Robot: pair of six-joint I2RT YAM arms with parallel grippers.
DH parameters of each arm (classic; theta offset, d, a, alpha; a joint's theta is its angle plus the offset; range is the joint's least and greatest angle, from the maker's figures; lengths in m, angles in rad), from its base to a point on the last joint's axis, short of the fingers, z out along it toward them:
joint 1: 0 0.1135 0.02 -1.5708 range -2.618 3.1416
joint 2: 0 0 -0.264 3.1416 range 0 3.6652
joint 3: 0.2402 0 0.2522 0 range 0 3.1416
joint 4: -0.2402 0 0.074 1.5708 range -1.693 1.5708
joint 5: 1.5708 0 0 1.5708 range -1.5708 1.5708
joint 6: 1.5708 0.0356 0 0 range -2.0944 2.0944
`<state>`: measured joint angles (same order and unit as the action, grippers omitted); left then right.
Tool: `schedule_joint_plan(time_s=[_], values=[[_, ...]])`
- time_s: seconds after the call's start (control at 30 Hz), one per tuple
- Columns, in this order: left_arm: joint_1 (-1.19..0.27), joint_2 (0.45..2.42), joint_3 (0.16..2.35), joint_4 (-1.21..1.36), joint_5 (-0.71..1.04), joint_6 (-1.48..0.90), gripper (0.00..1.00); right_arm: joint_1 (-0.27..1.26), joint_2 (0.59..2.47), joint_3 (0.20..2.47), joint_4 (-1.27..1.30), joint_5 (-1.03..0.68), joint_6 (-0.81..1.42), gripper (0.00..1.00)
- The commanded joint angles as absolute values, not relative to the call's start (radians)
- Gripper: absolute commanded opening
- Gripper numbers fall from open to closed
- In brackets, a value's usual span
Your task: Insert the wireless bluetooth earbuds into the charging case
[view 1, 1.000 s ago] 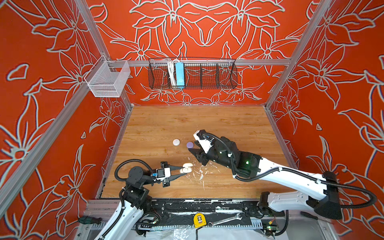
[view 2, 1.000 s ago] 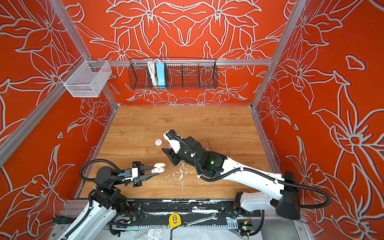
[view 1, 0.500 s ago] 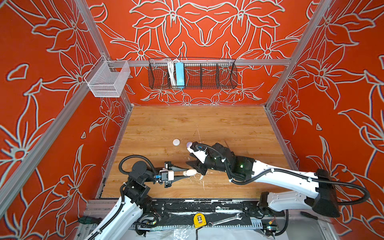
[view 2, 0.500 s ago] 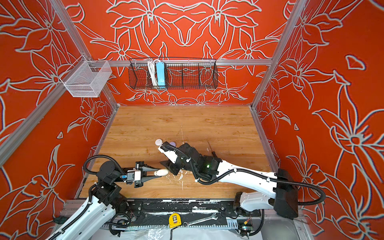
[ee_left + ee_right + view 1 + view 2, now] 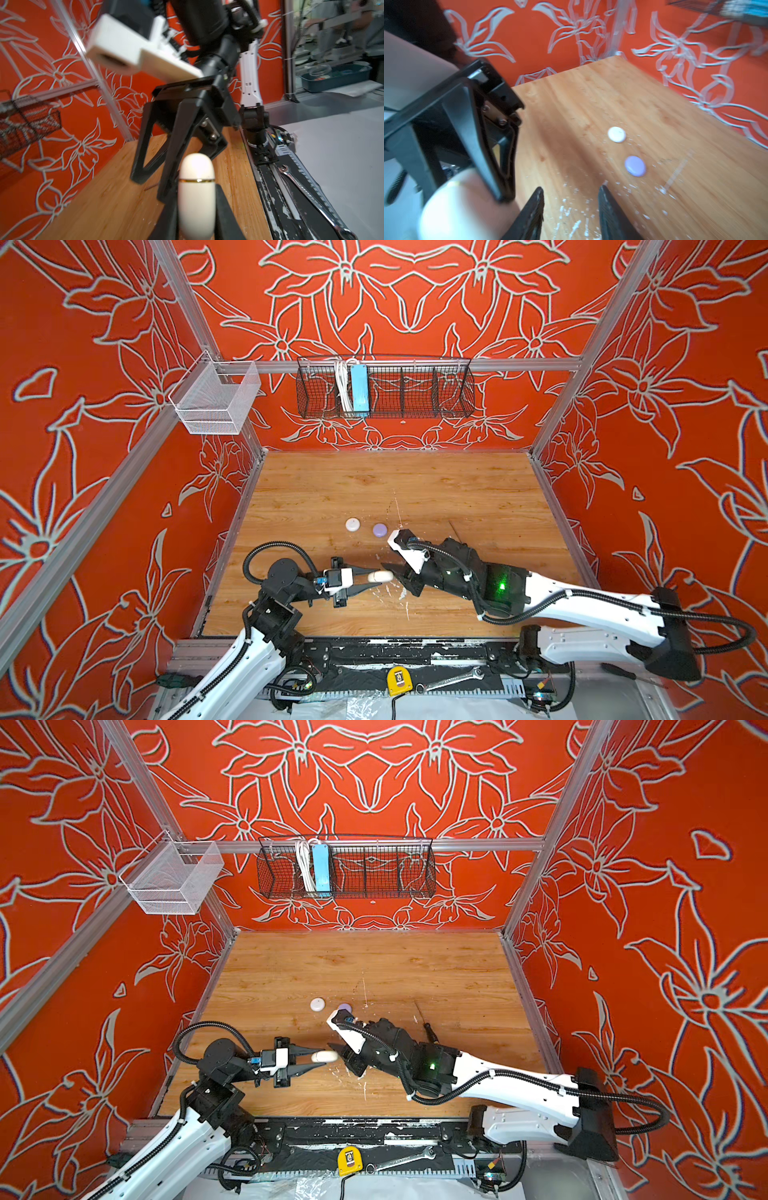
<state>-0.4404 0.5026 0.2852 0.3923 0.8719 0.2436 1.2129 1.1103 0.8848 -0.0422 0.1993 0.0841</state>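
right pincer [image 5: 571,189], parted, has swung down beside left pincer [image 5: 373,577] gripping cream case [image 5: 383,576], lavender disc [image 5: 379,529] behind.

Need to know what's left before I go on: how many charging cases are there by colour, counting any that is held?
cream case, in the left claw: 1
white case, on the table: 1
lavender case, on the table: 1
Total: 3

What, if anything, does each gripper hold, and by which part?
The left gripper is shut on the cream charging case, pinching its sides at the end nearer the wrist. The right gripper is open and holds nothing.
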Motion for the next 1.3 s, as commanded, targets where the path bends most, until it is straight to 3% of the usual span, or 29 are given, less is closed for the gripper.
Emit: schedule_joint_plan(time_s=[0.0, 0.17, 0.3, 0.47, 0.63, 0.8, 0.9, 1.0, 1.27], values=[[-0.442, 0.567, 0.285, 0.477, 0.601, 0.018, 0.00, 1.206, 1.026, 0.838, -0.057, 0.491, 0.186, 0.45], [-0.444, 0.667, 0.274, 0.551, 0.347, -0.297, 0.00, 1.098, 0.896, 0.769, -0.175, 0.600, 0.344, 0.46], [-0.443, 0.727, 0.386, 0.274, 0.104, -0.666, 0.00, 1.051, 0.779, 0.689, -0.247, 0.736, 0.437, 0.48], [-0.479, 0.894, 0.356, 0.450, 0.193, -0.795, 0.00, 0.920, 0.695, 0.622, -0.334, 0.755, 0.520, 0.49], [-0.628, 1.096, 0.460, 0.364, 0.042, -0.821, 0.00, 0.755, 0.700, 0.597, -0.396, 0.727, 0.546, 0.51], [-0.771, 1.298, 0.453, 0.560, -0.061, -0.921, 0.00, 0.573, 0.757, 0.550, -0.368, 0.683, 0.559, 0.53], [-0.812, 1.410, 0.538, 0.526, -0.095, -0.932, 0.00, 0.475, 0.805, 0.528, -0.349, 0.663, 0.569, 0.54], [-0.832, 1.510, 0.606, 0.517, -0.107, -0.934, 0.00, 0.442, 0.810, 0.488, -0.332, 0.733, 0.596, 0.48], [-0.844, 1.791, 0.716, 0.629, -0.073, -0.987, 0.00, 0.354, 0.781, 0.417, -0.228, 0.661, 0.592, 0.52]])
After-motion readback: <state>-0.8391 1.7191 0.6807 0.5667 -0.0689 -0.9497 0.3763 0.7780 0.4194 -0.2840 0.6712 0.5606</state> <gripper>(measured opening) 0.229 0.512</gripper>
